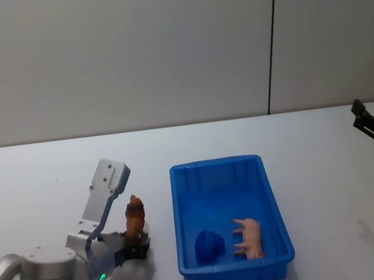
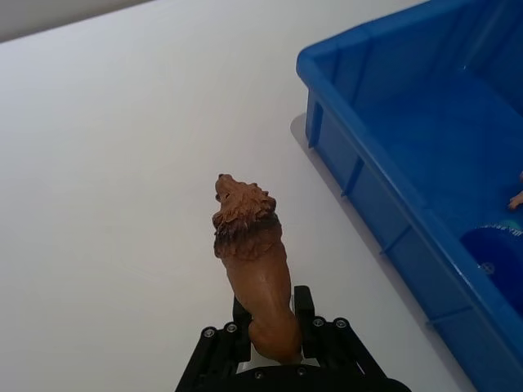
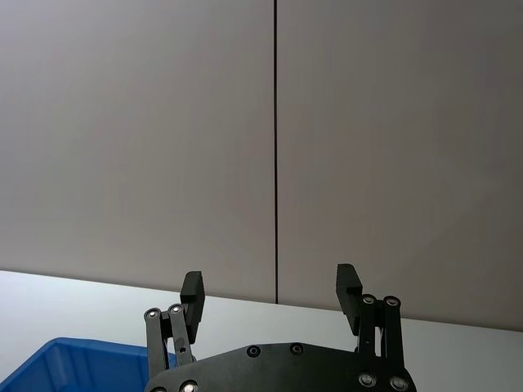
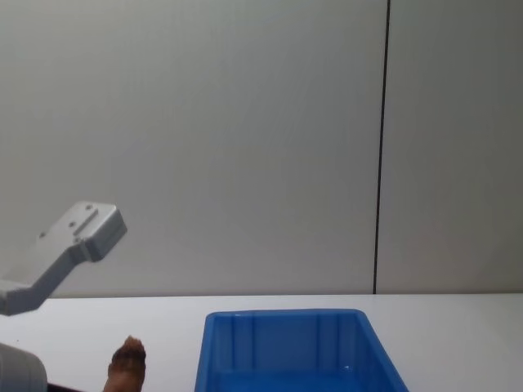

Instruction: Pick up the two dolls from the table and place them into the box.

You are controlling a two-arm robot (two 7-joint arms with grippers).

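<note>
fingers of left gripper (image 2: 274,327) clamp one brown doll (image 2: 253,261); box (image 1: 178,181) holds perhaps two.

I see a small pink pig figure (image 1: 249,238) lying on its side, legs pointing left, near the front right corner of the bin. Behind the work area I have a plain grey wall (image 1: 118,53) made of flat panels, with one thin dark vertical seam (image 1: 271,41) running down it right of centre; the seam (image 4: 382,147) also shows from chest height.
</note>
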